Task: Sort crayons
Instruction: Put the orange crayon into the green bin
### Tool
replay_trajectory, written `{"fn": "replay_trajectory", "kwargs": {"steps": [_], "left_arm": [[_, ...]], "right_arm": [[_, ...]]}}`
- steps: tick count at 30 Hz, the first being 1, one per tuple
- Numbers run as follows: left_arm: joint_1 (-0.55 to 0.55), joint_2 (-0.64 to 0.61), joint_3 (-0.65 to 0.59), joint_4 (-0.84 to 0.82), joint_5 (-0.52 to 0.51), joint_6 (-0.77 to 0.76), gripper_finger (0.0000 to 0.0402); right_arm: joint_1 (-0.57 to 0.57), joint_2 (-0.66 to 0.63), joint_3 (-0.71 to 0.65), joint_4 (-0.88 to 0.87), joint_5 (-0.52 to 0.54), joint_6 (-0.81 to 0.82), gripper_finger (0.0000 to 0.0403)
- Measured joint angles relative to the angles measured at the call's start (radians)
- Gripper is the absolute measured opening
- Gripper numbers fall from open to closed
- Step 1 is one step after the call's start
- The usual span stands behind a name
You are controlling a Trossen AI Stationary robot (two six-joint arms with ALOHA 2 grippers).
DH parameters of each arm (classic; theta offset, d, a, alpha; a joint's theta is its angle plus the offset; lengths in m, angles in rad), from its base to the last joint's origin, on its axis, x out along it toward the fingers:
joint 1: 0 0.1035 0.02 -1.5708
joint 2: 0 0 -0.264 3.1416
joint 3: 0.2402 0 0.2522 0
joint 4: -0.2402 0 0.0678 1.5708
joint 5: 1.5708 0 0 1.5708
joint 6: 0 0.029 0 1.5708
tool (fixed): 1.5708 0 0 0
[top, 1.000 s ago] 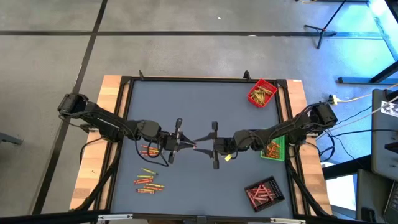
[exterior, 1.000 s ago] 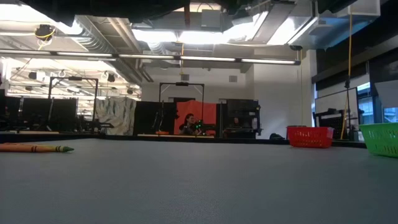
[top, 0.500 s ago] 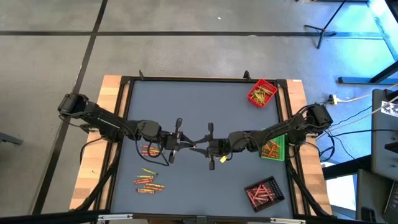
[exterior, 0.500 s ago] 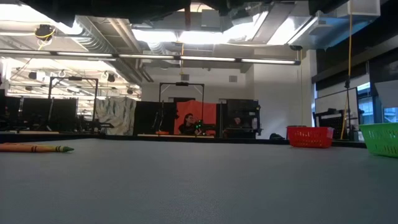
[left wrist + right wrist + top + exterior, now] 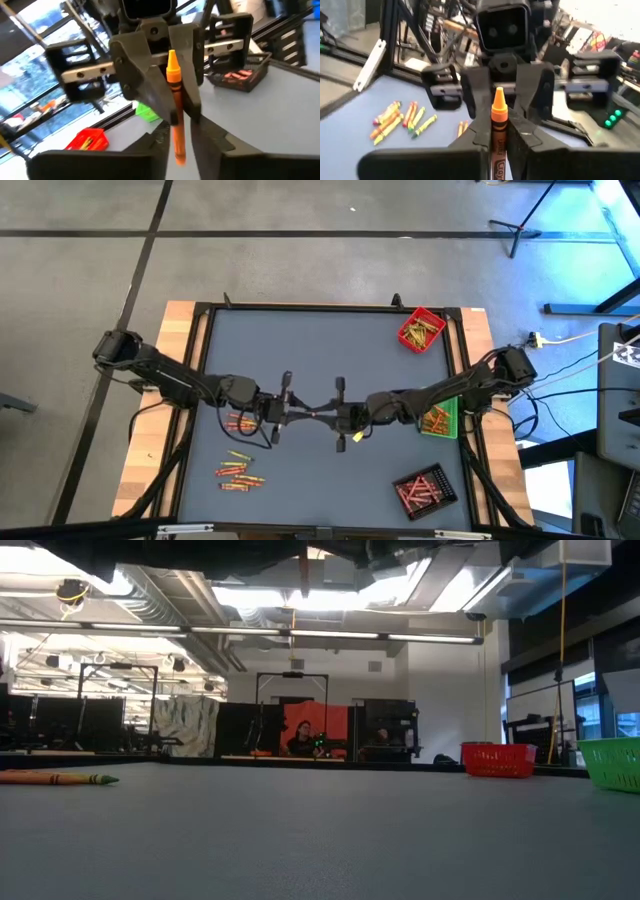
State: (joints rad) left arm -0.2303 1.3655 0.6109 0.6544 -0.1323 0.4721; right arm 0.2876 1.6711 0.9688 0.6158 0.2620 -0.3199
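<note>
An orange crayon (image 5: 498,125) stands upright, tip up, high above the table's middle, where my two level grippers meet. My right gripper (image 5: 499,142) comes from the table's right and is shut on it. My left gripper (image 5: 180,150) comes from the left and is open, its fingers on either side of the crayon's lower end (image 5: 179,155). In the high view they face each other, left gripper (image 5: 300,416) and right gripper (image 5: 335,417). Loose crayons (image 5: 240,470) lie flat on the table near the left. My right gripper pinches the orange crayon's wrapped shaft (image 5: 175,107) between its two fingers, below the bare tip. The fingers come level from the table's right and lie across the crayon. The crayon stands upright, lifted clear of the table.
More crayons (image 5: 240,423) lie under the left arm. A red tray (image 5: 421,330) stands at the far right, a green tray (image 5: 438,420) at the right edge and a black tray (image 5: 423,490) at the near right, each holding crayons. One crayon (image 5: 55,778) shows in the low view.
My right gripper has barely moved, still close to my left gripper at the table's middle. Everything on the table lies as before.
</note>
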Motion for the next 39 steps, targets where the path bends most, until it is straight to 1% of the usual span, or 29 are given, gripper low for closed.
{"fn": "replay_trajectory", "kwargs": {"steps": [4, 7, 10, 14, 19, 24, 27, 30, 33, 36, 39], "left_arm": [[-0.035, -0.049, 0.000, -0.063, -0.143, -0.002, 0.0100], [-0.056, -0.105, 0.001, -0.160, -0.247, -0.020, 0.0122], [-0.065, -0.164, 0.001, -0.263, -0.290, -0.036, 0.0130], [-0.066, -0.206, 0.000, -0.364, -0.315, -0.054, 0.0131], [-0.062, -0.208, 0.000, -0.376, -0.335, -0.076, 0.0131], [-0.062, -0.207, 0.000, -0.374, -0.336, -0.073, 0.0131], [-0.062, -0.207, 0.000, -0.374, -0.336, -0.072, 0.0131], [-0.062, -0.207, 0.000, -0.374, -0.336, -0.072, 0.0131], [-0.062, -0.207, 0.000, -0.374, -0.336, -0.074, 0.0131], [-0.062, -0.207, 0.000, -0.376, -0.336, -0.076, 0.0131], [-0.062, -0.207, 0.000, -0.376, -0.336, -0.077, 0.0131]], "right_arm": [[0.031, -0.069, 0.000, -0.134, 0.083, 0.001, 0.0014], [0.066, -0.136, 0.000, -0.267, 0.186, 0.025, 0.0015], [0.091, -0.212, 0.000, -0.439, 0.265, 0.133, 0.0033], [0.107, -0.319, 0.000, -0.721, 0.286, 0.349, 0.0035], [0.112, -0.431, 0.000, -1.084, 0.261, 0.647, 0.0018], [0.112, -0.509, 0.000, -1.425, 0.236, 0.945, 0.0027], [0.112, -0.525, 0.000, -1.612, 0.173, 1.127, 0.0030], [0.112, -0.522, -0.001, -1.779, 0.072, 1.304, 0.0025], [0.112, -0.508, -0.002, -1.900, 0.004, 1.419, 0.0022], [0.112, -0.493, -0.002, -1.970, -0.005, 1.491, 0.0028], [0.112, -0.468, -0.002, -1.990, -0.005, 1.527, 0.0036]]}}
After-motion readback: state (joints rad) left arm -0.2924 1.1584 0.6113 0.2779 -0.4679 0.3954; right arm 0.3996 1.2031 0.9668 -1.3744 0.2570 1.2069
